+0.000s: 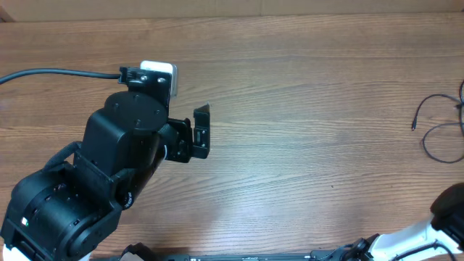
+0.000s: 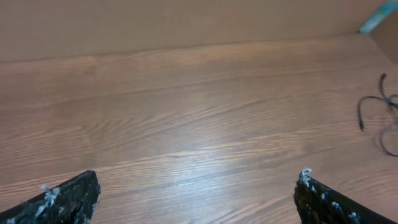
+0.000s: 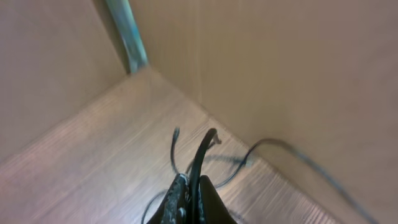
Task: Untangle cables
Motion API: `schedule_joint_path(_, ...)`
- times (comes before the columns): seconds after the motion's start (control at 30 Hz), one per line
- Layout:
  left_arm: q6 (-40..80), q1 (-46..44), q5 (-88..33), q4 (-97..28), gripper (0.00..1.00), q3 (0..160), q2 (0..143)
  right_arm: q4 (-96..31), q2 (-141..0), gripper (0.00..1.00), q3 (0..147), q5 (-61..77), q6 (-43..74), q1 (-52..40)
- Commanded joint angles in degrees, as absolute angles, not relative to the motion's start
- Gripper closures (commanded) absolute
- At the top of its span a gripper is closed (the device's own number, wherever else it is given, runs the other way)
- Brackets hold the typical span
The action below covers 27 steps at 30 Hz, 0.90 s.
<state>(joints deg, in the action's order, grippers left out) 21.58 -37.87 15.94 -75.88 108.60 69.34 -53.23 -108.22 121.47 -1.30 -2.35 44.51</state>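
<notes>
Mid-untangle: right pincer (image 3: 191, 198) is seemingly pinching the cable (image 3: 203, 149) at far right; left pincer (image 2: 198, 198) is hovering spread, needing a second strand.

A brown wood-grain table (image 1: 304, 145) fills the scene under soft, even light. Plain tan walls (image 2: 186, 22) border it, with a teal strip (image 3: 127, 37) running up one corner.
</notes>
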Motion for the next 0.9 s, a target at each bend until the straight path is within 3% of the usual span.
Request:
schedule_joint_path(0.0, 22.79, -38.17, 12.62, -76.05, 0.0, 109.34, 69.32, -54.63, -110.63, 0.96, 121.45, -0.78, -0.86, 45.1)
schedule_joint_path(0.1, 22.98, -38.17, 11.92, -76.05, 0.0, 109.34, 69.3, -56.75, -113.16, 0.96, 121.45, -0.78, -0.86, 45.5)
schedule_joint_path(0.13, 23.0, -38.17, 11.9, -76.05, 0.0, 109.34, 69.3, -57.25, -113.82, 0.87, 121.45, -0.78, -0.86, 45.69)
schedule_joint_path(0.17, 23.22, -38.17, 11.92, -76.05, 0.0, 109.34, 69.32, -57.69, -114.41, 0.48, 121.45, -0.75, -0.84, 45.87)
schedule_joint_path(0.2, 23.24, -38.17, 11.9, -76.03, 0.0, 109.34, 69.32, -57.91, -114.87, 0.0, 121.45, -0.73, -0.8, 46.02)
schedule_joint_path(0.4, 23.4, -38.17, 11.44, -75.81, 0.0, 109.34, 69.32, -57.34, -114.89, 0.0, 121.99, 3.18, -0.03, 46.35)
schedule_joint_path(0.7, 22.7, -38.15, 11.07, -74.87, 0.0, 109.36, 69.23, -53.87, -110.41, 0.0, 122.39, 26.5, -0.45, 44.56)
schedule_joint_path(0.87, 22.26, -38.15, 13.41, -75.75, 0.0, 110.39, 68.79, -52.95, -105.38, 0.0, 122.39, 32.16, -2.48, 40.56)
